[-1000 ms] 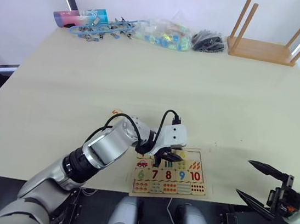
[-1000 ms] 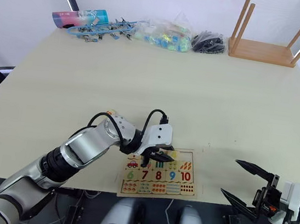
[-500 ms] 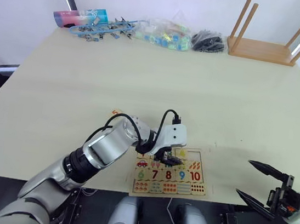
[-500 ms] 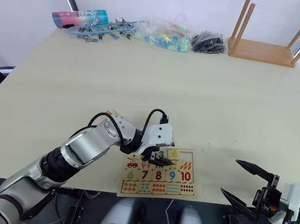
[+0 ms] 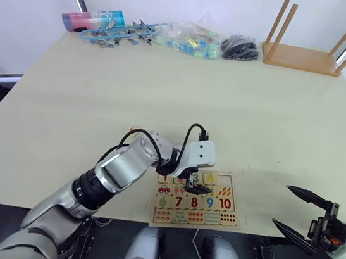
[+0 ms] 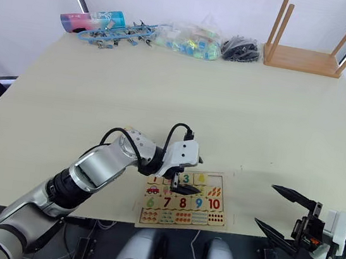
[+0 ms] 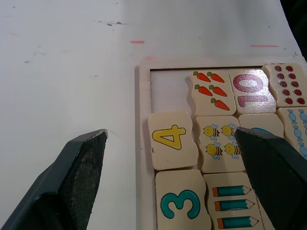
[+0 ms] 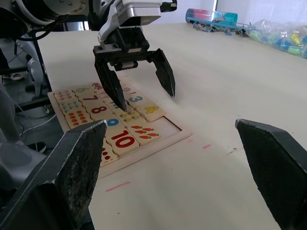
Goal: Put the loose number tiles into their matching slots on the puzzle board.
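The puzzle board (image 7: 143,120) lies near the table's front edge. In its first row, a yellow 4 tile (image 7: 172,139) lies beside the green 3 tile (image 7: 182,203). The recess (image 7: 170,90) past the 4 is bare. My left gripper (image 5: 196,189) hangs open just above the 4 and 3, one finger on each side, holding nothing. A small pale piece with orange on it (image 5: 133,129) lies on the table behind my left forearm; its print is too small to read. My right gripper (image 5: 282,206) is open and holds nothing, over the table's front right part.
An upturned wooden stool (image 5: 303,57) stands at the back right. A black cable bundle (image 5: 240,47), a clear bag of coloured bits (image 5: 188,39), blue clips (image 5: 115,32) and a tube (image 5: 92,20) line the far edge.
My left gripper has opened and let go of the yellow 4 tile, which now lies in the board's first row. The right arm has not moved.
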Controlling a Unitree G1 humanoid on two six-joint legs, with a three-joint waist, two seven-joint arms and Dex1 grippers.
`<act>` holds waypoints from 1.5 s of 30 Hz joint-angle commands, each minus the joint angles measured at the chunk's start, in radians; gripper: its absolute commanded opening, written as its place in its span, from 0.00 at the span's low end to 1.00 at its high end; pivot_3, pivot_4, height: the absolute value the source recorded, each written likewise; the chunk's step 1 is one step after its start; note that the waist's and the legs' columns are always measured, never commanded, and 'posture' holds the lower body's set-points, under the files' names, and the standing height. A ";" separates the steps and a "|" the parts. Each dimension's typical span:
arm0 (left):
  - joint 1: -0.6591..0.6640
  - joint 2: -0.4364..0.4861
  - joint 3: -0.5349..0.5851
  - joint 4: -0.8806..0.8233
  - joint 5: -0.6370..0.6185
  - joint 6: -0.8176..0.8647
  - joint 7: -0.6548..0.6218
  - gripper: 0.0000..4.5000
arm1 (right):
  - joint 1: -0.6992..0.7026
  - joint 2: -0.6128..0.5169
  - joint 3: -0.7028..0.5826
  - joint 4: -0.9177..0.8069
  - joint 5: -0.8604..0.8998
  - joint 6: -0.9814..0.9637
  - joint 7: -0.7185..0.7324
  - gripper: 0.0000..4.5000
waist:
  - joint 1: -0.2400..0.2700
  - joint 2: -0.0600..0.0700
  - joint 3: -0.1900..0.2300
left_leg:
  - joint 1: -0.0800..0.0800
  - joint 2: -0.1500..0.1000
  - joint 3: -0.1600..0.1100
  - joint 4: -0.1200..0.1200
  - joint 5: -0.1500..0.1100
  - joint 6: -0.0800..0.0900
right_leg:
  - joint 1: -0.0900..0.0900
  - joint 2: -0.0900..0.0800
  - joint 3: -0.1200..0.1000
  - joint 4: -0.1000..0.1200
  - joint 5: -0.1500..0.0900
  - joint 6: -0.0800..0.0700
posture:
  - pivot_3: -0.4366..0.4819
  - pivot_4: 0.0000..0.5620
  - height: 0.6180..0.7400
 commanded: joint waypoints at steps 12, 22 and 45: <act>-0.099 -0.069 0.055 0.277 -0.009 -0.274 -0.113 0.60 | 0.008 -0.003 -0.019 -0.010 0.004 -0.018 -0.002 1.00 | 0.000 0.000 0.000 | 0.000 0.000 0.000 0.000 0.000 0.000 | 0.000 0.000 0.000 0.000 0.000 0.000 | 0.48 0.27 0.98; -0.135 -0.137 0.034 0.445 0.041 -0.464 -0.168 0.01 | 0.008 -0.002 -0.019 -0.010 0.003 -0.023 -0.006 1.00 | 0.000 0.000 0.000 | 0.000 0.000 0.001 0.000 0.000 0.000 | 0.000 0.000 0.000 0.000 0.000 0.000 | 0.48 0.27 0.98; -0.079 -0.148 0.022 0.456 0.117 -0.545 -0.247 0.01 | 0.004 -0.004 -0.014 -0.004 0.003 -0.033 -0.005 1.00 | 0.000 0.000 0.000 | 0.000 0.000 0.000 0.000 0.000 0.000 | 0.000 0.000 0.000 0.000 0.000 0.000 | 0.48 0.27 0.98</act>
